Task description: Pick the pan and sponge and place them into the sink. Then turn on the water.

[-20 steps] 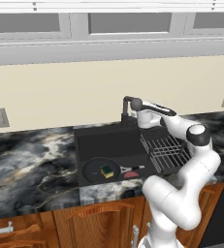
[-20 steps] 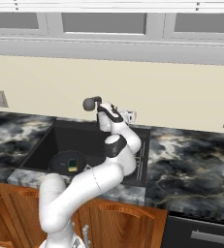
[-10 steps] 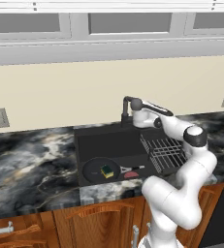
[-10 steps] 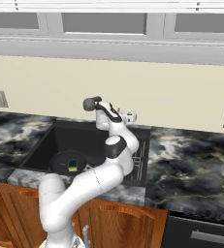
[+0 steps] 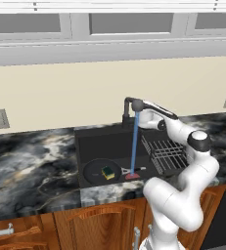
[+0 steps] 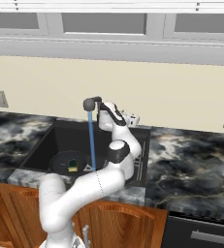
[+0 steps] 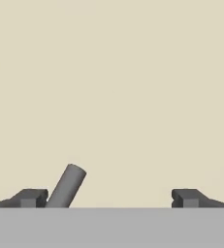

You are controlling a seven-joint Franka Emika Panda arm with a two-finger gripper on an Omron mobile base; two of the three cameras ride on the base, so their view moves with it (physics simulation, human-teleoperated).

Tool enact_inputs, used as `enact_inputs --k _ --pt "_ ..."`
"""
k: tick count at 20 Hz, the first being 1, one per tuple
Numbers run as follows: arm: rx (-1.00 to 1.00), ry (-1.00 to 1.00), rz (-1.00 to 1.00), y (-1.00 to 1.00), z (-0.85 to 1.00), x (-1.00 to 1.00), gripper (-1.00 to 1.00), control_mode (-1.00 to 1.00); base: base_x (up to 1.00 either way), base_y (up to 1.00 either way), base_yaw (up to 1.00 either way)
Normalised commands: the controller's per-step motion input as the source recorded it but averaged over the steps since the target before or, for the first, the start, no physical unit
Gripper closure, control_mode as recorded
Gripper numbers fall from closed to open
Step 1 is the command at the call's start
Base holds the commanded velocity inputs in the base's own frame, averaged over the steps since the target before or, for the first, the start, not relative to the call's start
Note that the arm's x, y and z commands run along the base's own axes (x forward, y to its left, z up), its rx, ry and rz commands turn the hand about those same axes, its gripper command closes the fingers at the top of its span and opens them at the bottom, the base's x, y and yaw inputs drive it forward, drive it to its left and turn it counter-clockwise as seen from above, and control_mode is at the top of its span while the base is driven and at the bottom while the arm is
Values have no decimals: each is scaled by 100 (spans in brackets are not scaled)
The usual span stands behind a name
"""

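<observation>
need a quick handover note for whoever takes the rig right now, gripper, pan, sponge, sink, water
Gripper: open, holding nothing, up at the black faucet; a grey rod-like piece, apparently the faucet lever, sits just inside one finger tip.
Round black frying pan: lying in the large black rectangular sink, at its front left.
Yellow sponge with green scrub top: resting on the pan.
Water: thin blue stream running from the spout into the sink.
Done: pan and sponge are in, water is on.
Left: nothing apparent; just back the arm away.
</observation>
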Motion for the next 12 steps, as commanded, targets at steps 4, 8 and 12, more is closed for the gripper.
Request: enact_inputs --k 4,8,12 --pt "5 0 -22 -100 -68 22 -100 -100 0 0 0" --pt "7 0 -21 -100 -33 38 -100 -100 0 0 0" --pt "4 0 -14 -79 -10 34 -100 -100 0 0 0"
